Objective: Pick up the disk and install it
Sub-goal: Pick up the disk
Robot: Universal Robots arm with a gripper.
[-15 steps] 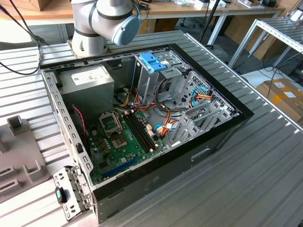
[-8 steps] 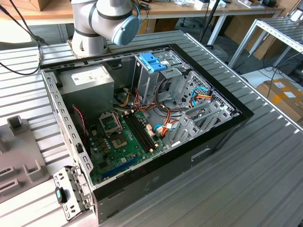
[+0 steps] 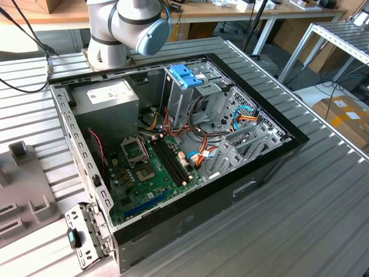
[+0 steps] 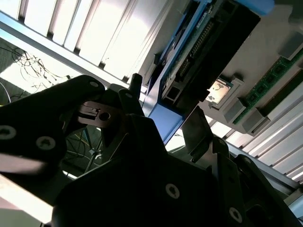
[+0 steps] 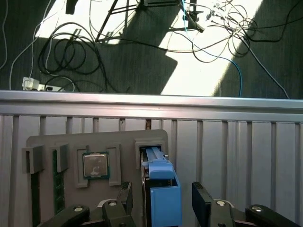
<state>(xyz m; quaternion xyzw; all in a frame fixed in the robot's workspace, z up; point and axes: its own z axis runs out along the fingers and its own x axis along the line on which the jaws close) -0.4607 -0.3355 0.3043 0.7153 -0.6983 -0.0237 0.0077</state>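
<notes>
a: how far along is it, reading from the exterior view's left?
b: early, i'd judge. at that left lies the grey tray (image 3: 23,196) on the desk (image 3: 311,219). the first wrist view looks down on the same tray (image 5: 52,142), where the disk (image 5: 163,189) stands on edge in a slot, blue rail uppermost, in the recess next to a processor (image 5: 96,165)
a: and the gripper?
b: the gripper (image 5: 163,191) hangs over the disk with its fingers (image 5: 201,201) spread, one on each side, a sliver of gap at both. the second wrist view has the disk (image 4: 187,61) between them too. nothing is pinched, so the pick isn't made, nor the install
a: moving right, where would it go?
b: into the open case (image 3: 230,196) mid-desk. first comes the grey box (image 3: 109,101) with the white sticker, then the tall cage (image 3: 185,76) with the blue top, which i take for the drive's home. whether a bay is free i can't tell
a: room to move?
b: tight at the tray: slot walls hug the disk, and the desk's edge (image 5: 151,101) runs just beyond, with floor and loose cables (image 5: 71,52) past it. in the case, wires (image 3: 202,154) crowd near the cage and the rim stands all round. on the exterior view's right the ribbed desk lies open
</notes>
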